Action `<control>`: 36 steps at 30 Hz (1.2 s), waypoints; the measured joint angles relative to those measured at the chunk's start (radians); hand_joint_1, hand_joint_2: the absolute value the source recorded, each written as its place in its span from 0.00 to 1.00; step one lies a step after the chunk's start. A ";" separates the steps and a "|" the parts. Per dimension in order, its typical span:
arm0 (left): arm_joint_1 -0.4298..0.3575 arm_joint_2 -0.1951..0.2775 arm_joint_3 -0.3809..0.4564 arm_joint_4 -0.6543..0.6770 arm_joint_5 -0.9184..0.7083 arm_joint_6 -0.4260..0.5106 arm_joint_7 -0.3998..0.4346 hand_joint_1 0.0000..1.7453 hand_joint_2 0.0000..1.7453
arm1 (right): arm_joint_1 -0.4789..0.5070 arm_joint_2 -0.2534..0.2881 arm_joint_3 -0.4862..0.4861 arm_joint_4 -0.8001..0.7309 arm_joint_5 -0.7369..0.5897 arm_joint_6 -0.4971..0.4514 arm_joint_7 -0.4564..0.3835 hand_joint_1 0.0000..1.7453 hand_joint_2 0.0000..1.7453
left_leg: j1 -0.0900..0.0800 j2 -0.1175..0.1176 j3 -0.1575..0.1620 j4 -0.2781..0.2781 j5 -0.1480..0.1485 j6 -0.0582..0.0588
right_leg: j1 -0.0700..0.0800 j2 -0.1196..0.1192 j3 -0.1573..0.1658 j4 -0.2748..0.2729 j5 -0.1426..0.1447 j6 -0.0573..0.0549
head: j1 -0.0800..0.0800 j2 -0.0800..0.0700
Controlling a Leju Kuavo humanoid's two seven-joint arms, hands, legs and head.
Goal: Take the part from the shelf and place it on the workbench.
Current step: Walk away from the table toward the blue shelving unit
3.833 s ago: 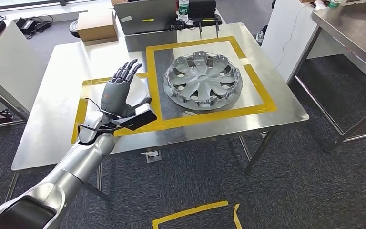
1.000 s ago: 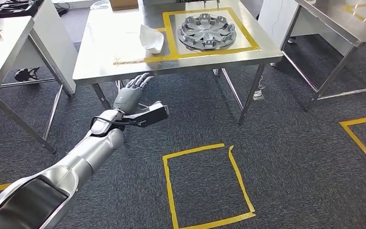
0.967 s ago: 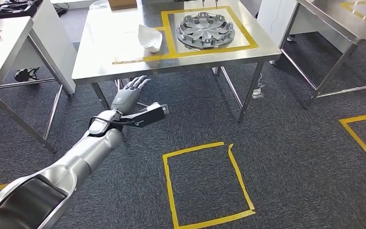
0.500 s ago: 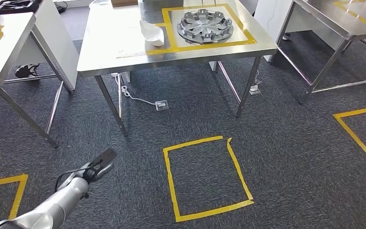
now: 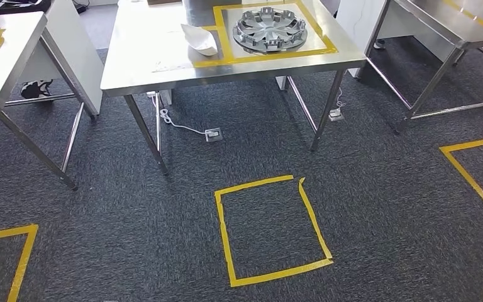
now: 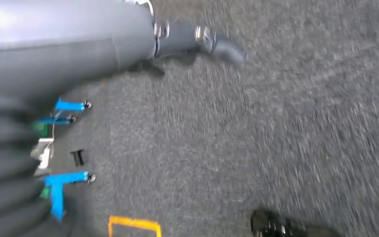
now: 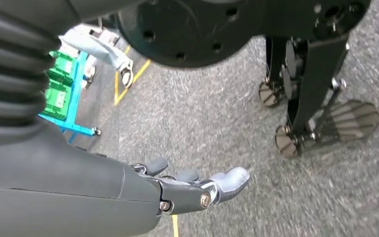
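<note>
A silver wheel cover (image 5: 269, 28) lies inside a yellow-taped rectangle on the steel workbench (image 5: 163, 69) at the far side of the head view. Beside it, nearer the bench's middle, lies a white curved part (image 5: 199, 39). My left hand (image 6: 79, 49) hangs over the grey carpet with its thumb stretched out and nothing in it. My right hand (image 7: 143, 192) also hangs over the carpet, its fingers extended and holding nothing. Both hands are well away from the bench.
A yellow tape square (image 5: 270, 229) marks the carpet in front of the bench. A power strip (image 5: 212, 133) and its cable lie under the bench. Steel tables stand at left (image 5: 0, 56) and right (image 5: 453, 19). A blue wheeled rack (image 7: 64, 94) with green bins stands behind.
The camera has backed away from the workbench, which now sits farther off. My left arm has dropped out of the head view and hangs down.
</note>
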 joint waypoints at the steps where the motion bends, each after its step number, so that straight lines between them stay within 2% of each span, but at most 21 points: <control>1: 0.014 -0.004 0.007 -0.007 0.001 -0.005 -0.012 0.00 1.00 | 0.005 -0.003 0.011 -0.006 -0.001 0.000 -0.006 0.00 1.00 | 0.001 0.000 0.000 -0.002 0.002 -0.003 | 0.001 0.000 -0.001 0.000 0.000 -0.002 | 0.000 0.000; 7: 0.090 -0.024 0.026 -0.064 -0.018 -0.075 -0.121 0.00 1.00 | 0.045 -0.017 0.093 -0.063 0.017 0.001 -0.064 0.00 1.00 | 0.002 -0.001 0.000 -0.007 0.007 -0.010 | 0.002 0.000 -0.003 0.001 0.002 -0.010 | 0.000 0.000; 16: 0.175 -0.051 0.027 -0.155 -0.054 -0.189 -0.289 0.00 1.00 | 0.098 -0.035 0.224 -0.160 0.047 0.003 -0.156 0.00 1.00 | 0.003 -0.001 -0.001 -0.006 0.008 -0.011 | 0.001 0.000 -0.003 0.001 0.003 -0.011 | 0.000 0.000; 20: 0.189 -0.056 0.027 -0.175 -0.060 -0.206 -0.315 0.00 0.00 | 0.108 -0.037 0.252 -0.179 0.050 0.003 -0.168 0.00 0.00 | 0.003 -0.001 -0.001 -0.006 0.008 -0.011 | 0.000 0.000 -0.003 0.001 0.004 -0.010 | 0.000 0.000; 28: 0.198 -0.058 0.027 -0.191 -0.061 -0.207 -0.319 0.00 0.00 | 0.115 -0.040 0.272 -0.193 0.050 0.003 -0.168 0.00 0.00 | 0.002 0.000 0.000 -0.002 0.007 -0.010 | -0.001 0.000 -0.003 -0.002 0.006 -0.008 | 0.000 0.000; 31: 0.185 -0.060 0.027 -0.229 -0.061 -0.207 -0.319 0.00 0.00 | 0.141 -0.041 0.275 -0.178 0.050 0.002 -0.168 0.00 0.00 | 0.000 0.001 0.007 -0.019 0.020 0.006 | -0.003 0.003 -0.001 -0.012 0.013 0.006 | -0.002 0.000; 32: 0.169 -0.061 0.027 -0.258 -0.061 -0.207 -0.320 0.00 0.00 | 0.159 -0.042 0.276 -0.159 0.050 0.002 -0.168 0.00 0.00 | 0.004 -0.002 0.011 -0.035 0.030 0.013 | -0.003 0.004 -0.004 -0.002 0.004 0.009 | -0.003 0.000; 33: 0.146 -0.062 0.027 -0.291 -0.062 -0.208 -0.321 0.00 0.00 | 0.180 -0.043 0.276 -0.135 0.050 0.002 -0.167 0.00 0.00 | 0.009 -0.008 0.012 -0.048 0.039 0.017 | -0.003 0.005 -0.016 0.027 -0.017 0.013 | -0.002 0.000; 35: 0.097 -0.063 0.027 -0.351 -0.062 -0.207 -0.322 0.00 0.00 | 0.226 -0.046 0.277 -0.084 0.051 0.002 -0.164 0.00 0.00 | 0.016 -0.021 0.009 -0.054 0.047 0.019 | -0.010 0.007 -0.069 0.141 -0.085 0.021 | 0.003 0.000; 36: 0.079 -0.064 0.027 -0.374 -0.062 -0.207 -0.323 0.00 0.00 | 0.246 -0.047 0.278 -0.064 0.051 0.002 -0.164 0.00 0.00 | 0.018 -0.024 0.005 -0.052 0.047 0.016 | -0.014 0.007 -0.100 0.204 -0.113 0.027 | 0.005 0.000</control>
